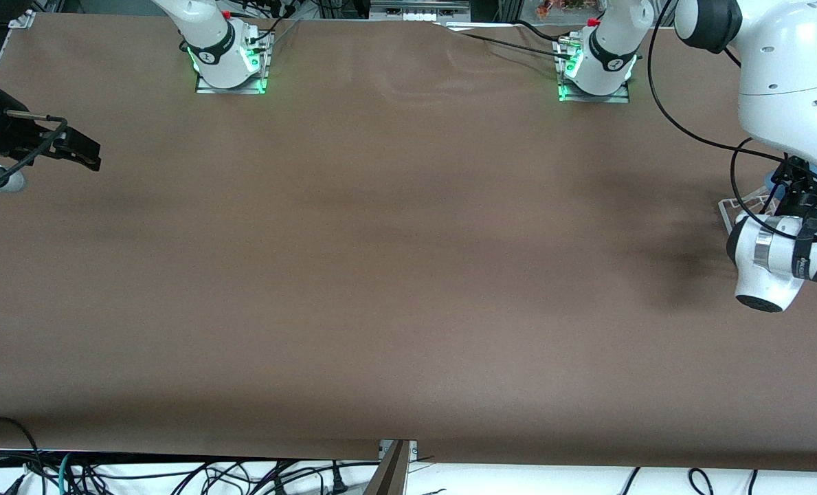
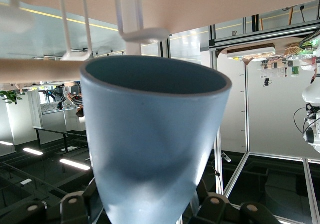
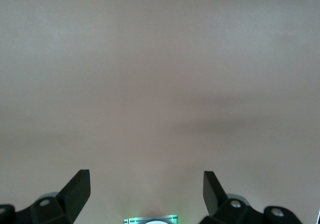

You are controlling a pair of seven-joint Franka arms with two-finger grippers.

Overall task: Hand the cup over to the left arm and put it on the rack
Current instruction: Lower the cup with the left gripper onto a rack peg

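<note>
- The right gripper (image 3: pixel 146 194) hangs over the bare brown table (image 3: pixel 160 74), its two dark fingers (image 3: pixel 77 189) spread wide apart.
- Nothing sits between them.
- A green-lit robot base (image 3: pixel 150 219) shows between the fingers.

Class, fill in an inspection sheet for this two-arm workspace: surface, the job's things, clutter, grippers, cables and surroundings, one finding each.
Surface: brown table, bare through the middle.
Job's things: light-blue cup mouth-first against the white wire rack; rack at the left arm's end of the table.
Clutter: nothing seen.
Grippers: left gripper shut on the cup over the rack; right gripper open, empty, waiting over the right arm's end.
Cables: black cable looping along the left arm.
Surroundings: metal frame posts, ceiling lights.
</note>
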